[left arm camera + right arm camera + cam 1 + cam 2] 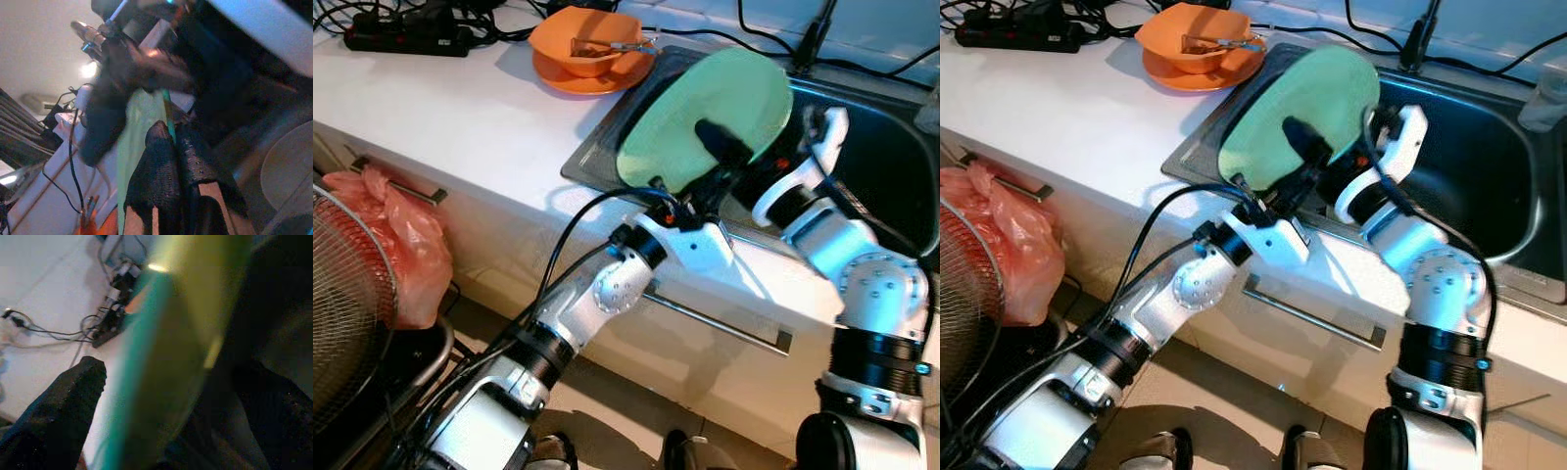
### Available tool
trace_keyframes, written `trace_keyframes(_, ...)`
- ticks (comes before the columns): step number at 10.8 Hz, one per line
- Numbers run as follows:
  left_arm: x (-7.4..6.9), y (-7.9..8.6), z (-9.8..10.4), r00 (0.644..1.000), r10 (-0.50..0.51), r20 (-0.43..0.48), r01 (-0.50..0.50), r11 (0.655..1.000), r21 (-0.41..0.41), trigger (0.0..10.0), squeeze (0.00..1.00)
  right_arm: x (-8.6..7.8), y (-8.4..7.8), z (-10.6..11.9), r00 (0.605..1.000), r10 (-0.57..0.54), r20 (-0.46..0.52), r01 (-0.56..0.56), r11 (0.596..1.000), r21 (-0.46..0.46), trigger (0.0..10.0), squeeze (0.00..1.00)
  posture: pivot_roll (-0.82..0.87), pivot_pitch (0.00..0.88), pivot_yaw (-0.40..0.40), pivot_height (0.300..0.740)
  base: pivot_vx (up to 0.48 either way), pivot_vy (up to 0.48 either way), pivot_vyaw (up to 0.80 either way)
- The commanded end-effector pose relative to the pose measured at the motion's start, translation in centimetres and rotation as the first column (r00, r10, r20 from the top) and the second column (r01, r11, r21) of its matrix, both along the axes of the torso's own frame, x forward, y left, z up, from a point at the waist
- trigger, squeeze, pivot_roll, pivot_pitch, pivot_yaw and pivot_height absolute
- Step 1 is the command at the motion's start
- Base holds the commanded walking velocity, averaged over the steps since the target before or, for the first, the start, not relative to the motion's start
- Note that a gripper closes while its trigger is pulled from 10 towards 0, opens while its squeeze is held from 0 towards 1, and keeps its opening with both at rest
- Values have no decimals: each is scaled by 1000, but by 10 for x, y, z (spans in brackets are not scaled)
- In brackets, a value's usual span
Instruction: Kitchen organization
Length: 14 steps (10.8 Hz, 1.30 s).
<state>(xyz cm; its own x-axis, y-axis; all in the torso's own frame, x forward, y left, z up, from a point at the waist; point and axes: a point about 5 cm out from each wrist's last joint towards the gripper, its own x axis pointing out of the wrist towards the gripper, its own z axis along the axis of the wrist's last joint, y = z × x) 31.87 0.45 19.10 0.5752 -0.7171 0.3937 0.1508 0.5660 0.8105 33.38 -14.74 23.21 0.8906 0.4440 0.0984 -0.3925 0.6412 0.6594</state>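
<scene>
A light green plate (705,113) is held tilted on edge over the left rim of the steel sink (886,162). My left gripper (722,145) is shut on the plate's lower rim. In the left wrist view the fingertips (164,134) pinch the thin green edge. My right arm (798,186) reaches in from the sink side, with one black finger lying across the plate's face. In the right wrist view my right gripper (173,367) stands open, straddling the plate's rim (161,357), with counter showing between one finger (63,401) and the plate.
An orange bowl with a spoon (587,44) sits on an orange plate on the white counter (460,117), beside a black power strip (406,37) and cables. A pink bag (396,235) and a wire mesh guard (342,294) are at the lower left. A drawer handle (715,318) runs below.
</scene>
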Motion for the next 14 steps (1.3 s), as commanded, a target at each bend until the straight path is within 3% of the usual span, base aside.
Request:
trace_keyframes(1, -6, -5, 5, 999, -12, 36, 12, 1000, -19, 0, 0, 2, -2, -9, 998, -43, -42, 43, 999, -15, 9216, 0, -89, 161, -28, 740, 0, 0, 0)
trace_keyframes(2, -8, -5, 5, 999, -4, 44, 5, 1000, -23, 0, 0, 6, -4, -12, 993, -101, -57, 100, 995, -28, 10000, 0, -89, 164, -30, 740, 0, 0, 0)
trace_keyframes(5, -10, 6, -2, 999, 28, 43, -28, 1000, -7, 0, 0, 21, -31, -1, 969, -246, -30, 244, 969, -46, 10000, 0, -86, 174, -37, 740, 0, 0, 0)
trace_keyframes(8, -15, 12, -9, 999, 30, 41, -30, 999, 14, 0, 0, 32, -41, 10, 957, -291, 0, 291, 956, -42, 10000, 0, -84, 177, -37, 740, 0, 0, 0)
trace_keyframes(11, -19, 12, -9, 999, 15, 50, -16, 1000, 26, 0, 0, 40, -39, 11, 963, -268, -18, 268, 963, -18, 10000, 0, -78, 181, -43, 740, 0, 0, 0)
trace_keyframes(14, -20, 12, -10, 999, 6, 50, -8, 999, 38, 0, 0, 41, -26, 6, 984, -170, -45, 167, 984, -63, 10000, 0, -82, 186, -43, 740, 0, 0, 0)
